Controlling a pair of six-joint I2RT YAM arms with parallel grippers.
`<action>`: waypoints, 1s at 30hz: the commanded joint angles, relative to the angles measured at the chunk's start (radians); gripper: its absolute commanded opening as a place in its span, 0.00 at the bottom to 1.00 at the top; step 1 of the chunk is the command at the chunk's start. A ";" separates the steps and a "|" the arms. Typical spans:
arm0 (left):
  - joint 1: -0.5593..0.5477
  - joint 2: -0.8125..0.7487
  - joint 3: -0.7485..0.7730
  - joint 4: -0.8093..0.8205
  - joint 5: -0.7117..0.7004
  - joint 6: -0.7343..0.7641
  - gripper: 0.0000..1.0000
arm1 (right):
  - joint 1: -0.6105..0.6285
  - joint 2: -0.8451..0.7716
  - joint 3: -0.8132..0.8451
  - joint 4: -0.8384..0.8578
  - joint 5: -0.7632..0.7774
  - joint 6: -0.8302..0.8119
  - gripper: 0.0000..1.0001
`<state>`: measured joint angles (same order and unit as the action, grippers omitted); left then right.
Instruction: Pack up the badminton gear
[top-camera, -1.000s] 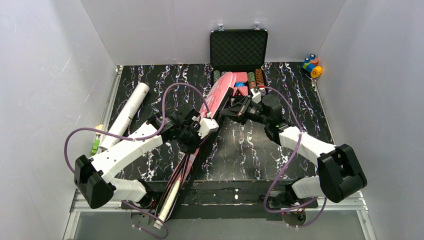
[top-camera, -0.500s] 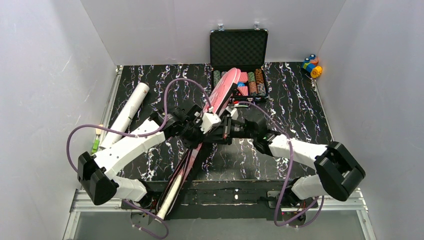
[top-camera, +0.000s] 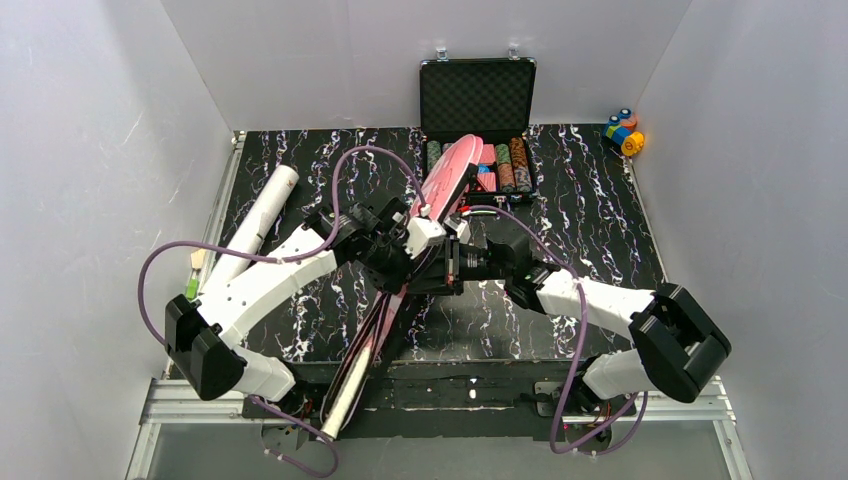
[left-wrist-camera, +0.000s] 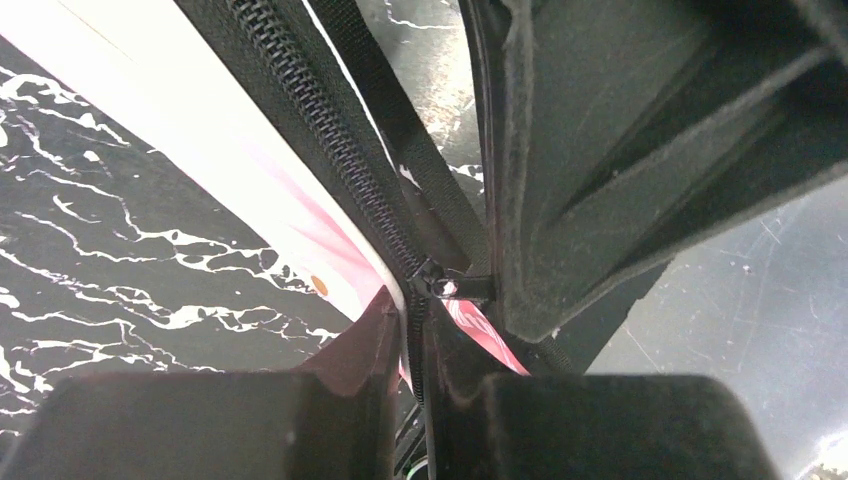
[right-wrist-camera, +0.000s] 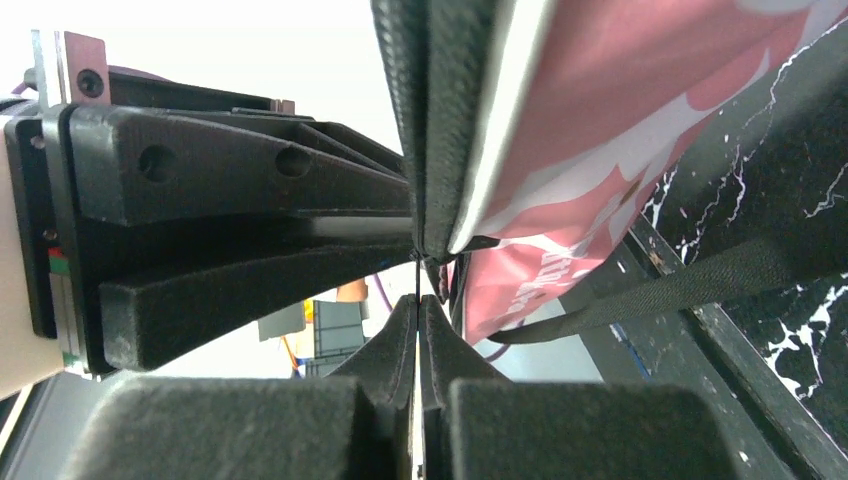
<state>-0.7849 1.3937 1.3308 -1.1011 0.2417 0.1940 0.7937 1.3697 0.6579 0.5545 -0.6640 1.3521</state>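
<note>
Both arms have shifted over the last second: the right gripper (top-camera: 440, 268) has swung in from beside the case to meet the left gripper (top-camera: 398, 262) at the middle of the bag (top-camera: 452, 170), and the left elbow has risen a little.

Nearest, the bag's narrow handle end hangs over the table's (top-camera: 600, 220) near edge between the two bases. From there its long axis runs up and to the right, so the broad head rests on the open case (top-camera: 478, 100) at the far side.

At mid-length the two grippers face each other across the bag's edge, left from the left, right from the right. The left fingers (left-wrist-camera: 370, 345) stand narrow, clamped on the edge with the zip (left-wrist-camera: 300, 110) running between them. The slider (left-wrist-camera: 437, 287) sits just beyond their tips, its tab pointing toward the right gripper. The right fingers (right-wrist-camera: 395, 340) are pressed together with no gap, tips at the tab; whether the tab is truly pinched I cannot tell.

My judgement is that the zip is being closed. The right gripper is on the slider, so it would pull along the bag's long axis while the left pins the edge. Most of the zip in view lies toward the head.

The tube (top-camera: 255, 225) lies well apart on the left, not packed. Farthest right are the blocks (top-camera: 624, 131).
</note>
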 joint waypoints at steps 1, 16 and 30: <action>0.025 -0.040 0.042 -0.098 0.166 0.110 0.06 | -0.028 -0.032 0.037 -0.089 -0.041 -0.075 0.01; 0.205 -0.104 0.094 -0.152 0.382 0.179 0.98 | -0.044 0.013 0.050 -0.108 -0.041 -0.068 0.01; 0.289 0.123 0.177 0.107 0.459 -0.086 0.98 | -0.017 0.005 0.103 -0.146 -0.026 -0.081 0.01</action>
<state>-0.4679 1.5051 1.5089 -1.0401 0.6281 0.1513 0.7662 1.3998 0.6971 0.3561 -0.6727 1.2785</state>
